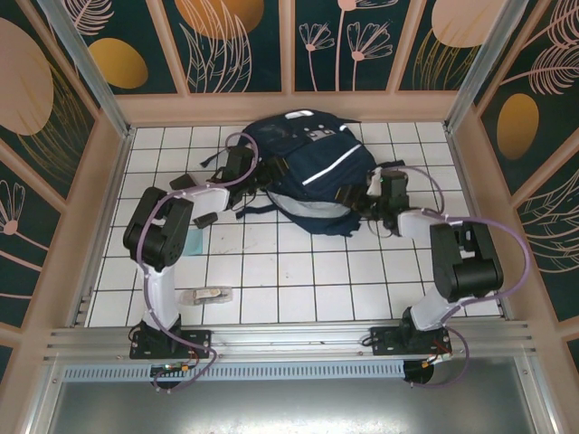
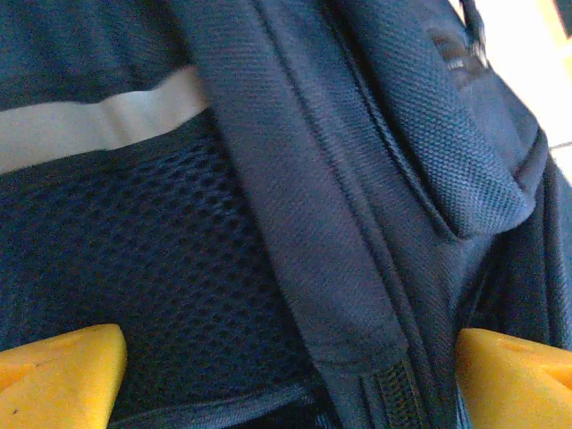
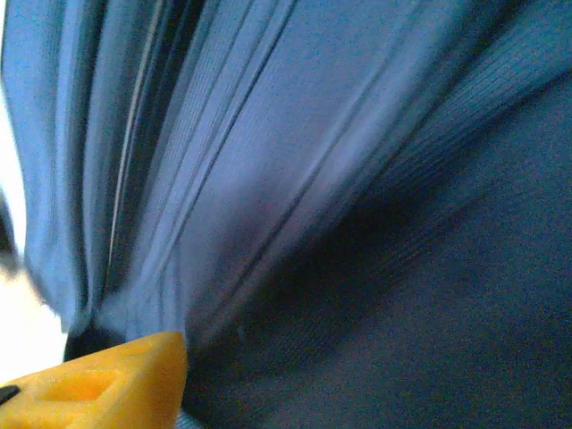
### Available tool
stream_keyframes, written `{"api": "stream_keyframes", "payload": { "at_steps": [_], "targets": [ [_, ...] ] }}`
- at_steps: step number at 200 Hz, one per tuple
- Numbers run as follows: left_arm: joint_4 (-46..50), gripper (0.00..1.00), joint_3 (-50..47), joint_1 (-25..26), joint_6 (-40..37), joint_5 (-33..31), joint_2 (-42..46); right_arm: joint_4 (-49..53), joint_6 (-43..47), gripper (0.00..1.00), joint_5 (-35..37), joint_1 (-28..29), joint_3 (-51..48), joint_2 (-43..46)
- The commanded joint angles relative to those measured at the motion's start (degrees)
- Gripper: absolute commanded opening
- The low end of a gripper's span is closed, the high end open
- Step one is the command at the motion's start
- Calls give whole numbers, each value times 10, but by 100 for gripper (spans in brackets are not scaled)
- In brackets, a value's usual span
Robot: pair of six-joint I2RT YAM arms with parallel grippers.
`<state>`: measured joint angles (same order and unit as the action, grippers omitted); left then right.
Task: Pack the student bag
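Near edge: both arm bases bolted side by side on the white tiled desk point(image 1: 298, 280). Just beside the left arm's point(image 1: 163, 237) lower link lies a clear oblong plastic item point(image 1: 206, 295), contents not legible. Further in, a small black block point(image 1: 204, 220) sits on the tiles close under the left forearm. Far middle of the desk, close to the back wall: the large navy-blue fabric backpack with white reflective stripes point(image 1: 312, 172), lying flat, dark straps trailing onto the tiles at its near left. The left arm reaches to the bag's left flank, the right arm point(image 1: 461, 260) to its right flank. Left wrist view: the yellow left fingers point(image 2: 54, 371) stand wide apart at the two frame edges, with a raised fold of the bag's fabric, a dark mesh panel point(image 2: 161, 286) and the top of a zip between them; no pinch visible. Right wrist view, blurred: one of the yellow right fingers point(image 3: 107, 384) lies against pleated navy cloth; apart or together cannot be told.
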<state>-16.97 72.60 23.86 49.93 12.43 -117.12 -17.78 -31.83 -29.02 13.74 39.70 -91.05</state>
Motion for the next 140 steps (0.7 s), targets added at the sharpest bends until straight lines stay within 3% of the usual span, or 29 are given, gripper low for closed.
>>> {"api": "stream_keyframes", "payload": {
  "at_steps": [1,34,75,106,140],
  "targets": [
    [-20,93,70,-1,-12,3,-50,-26,-78,64,-19,94,-43,15],
    [9,93,149,-13,-41,-11,-77,-41,-107,71,3,200,23,-14],
    [105,93,257,-51,-97,-50,-110,123,-31,80,18,222,154,7],
    [190,92,262,-66,-159,-68,-61,269,45,82,91,179,199,72],
    [198,91,149,-46,-152,-9,42,280,72,83,133,15,173,100]
  ]
}}
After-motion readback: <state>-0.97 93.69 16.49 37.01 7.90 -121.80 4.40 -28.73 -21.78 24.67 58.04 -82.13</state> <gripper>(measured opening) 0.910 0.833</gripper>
